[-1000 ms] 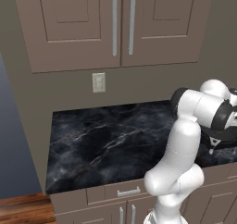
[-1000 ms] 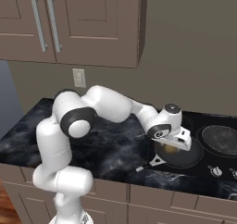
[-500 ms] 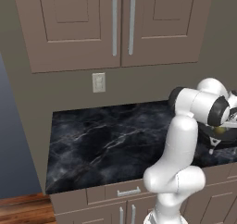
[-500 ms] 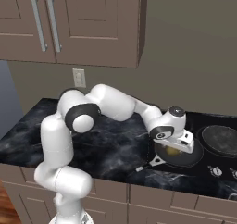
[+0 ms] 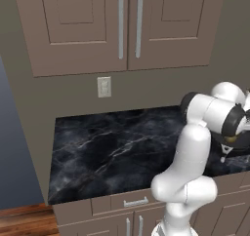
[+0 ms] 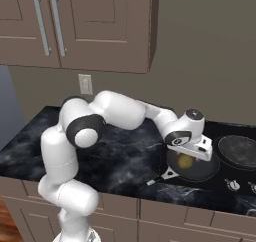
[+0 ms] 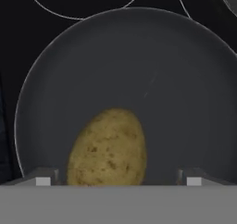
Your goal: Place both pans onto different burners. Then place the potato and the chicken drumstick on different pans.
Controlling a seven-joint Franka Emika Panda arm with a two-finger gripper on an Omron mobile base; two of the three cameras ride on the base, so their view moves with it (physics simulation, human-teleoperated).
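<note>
A yellowish-tan potato (image 7: 109, 149) lies loose on the floor of a dark pan (image 7: 152, 79). My gripper (image 7: 118, 179) hangs just above it, open, with one fingertip (image 7: 44, 177) on each side and a gap to the potato. From the right base view this pan (image 6: 200, 172) sits on the black cooktop with its short handle (image 6: 167, 175) pointing toward the counter, the potato (image 6: 186, 161) inside and the gripper (image 6: 192, 153) over it. A second pan (image 6: 240, 148) rests on a burner farther right. Burner rings (image 7: 83, 5) show beyond the pan. The chicken drumstick is out of view.
Small silver knobs (image 6: 232, 184) line the cooktop's front edge. The dark marble counter (image 5: 112, 147) stretches left of the stove, under the wall cabinets (image 5: 127, 25) and a wall outlet (image 5: 103, 87). My arm reaches across the counter to the stove.
The jaws have widened and let go of the potato, which now lies in the pan. The hand has drifted slightly to the right over the pan.
</note>
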